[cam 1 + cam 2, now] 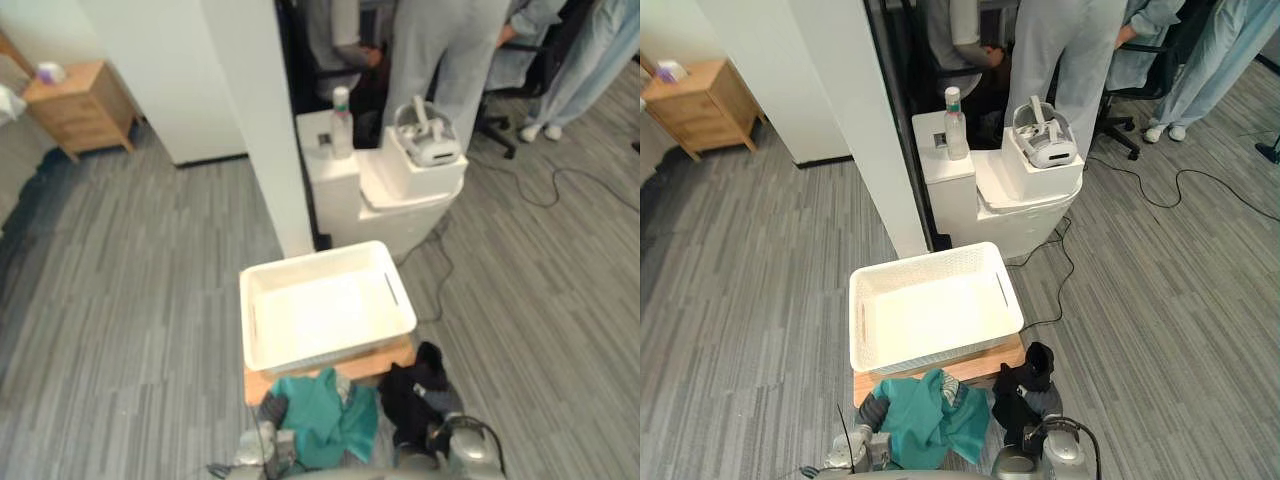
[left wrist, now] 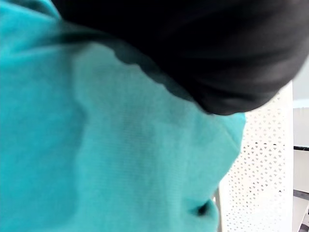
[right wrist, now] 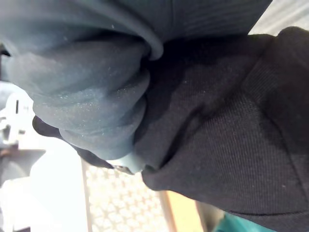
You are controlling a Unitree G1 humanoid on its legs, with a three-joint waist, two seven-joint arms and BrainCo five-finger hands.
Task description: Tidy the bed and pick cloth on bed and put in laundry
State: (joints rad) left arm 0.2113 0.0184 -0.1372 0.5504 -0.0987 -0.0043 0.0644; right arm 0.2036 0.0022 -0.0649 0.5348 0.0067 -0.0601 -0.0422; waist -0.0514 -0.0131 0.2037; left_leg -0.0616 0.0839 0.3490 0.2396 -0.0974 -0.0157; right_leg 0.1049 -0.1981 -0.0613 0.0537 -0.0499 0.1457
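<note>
Teal cloth (image 1: 322,428) at the left hand (image 1: 270,410) and black cloth (image 1: 408,392) at the right hand (image 1: 440,402) should be lifted over the white basket's (image 1: 248,320) near rim. Each hand grasps its cloth.

One white basket (image 1: 330,350), one teal cloth (image 1: 325,420), one black cloth (image 1: 410,395), one bottle (image 1: 342,122), one headset (image 1: 427,138), one cabinet (image 1: 80,105)
</note>
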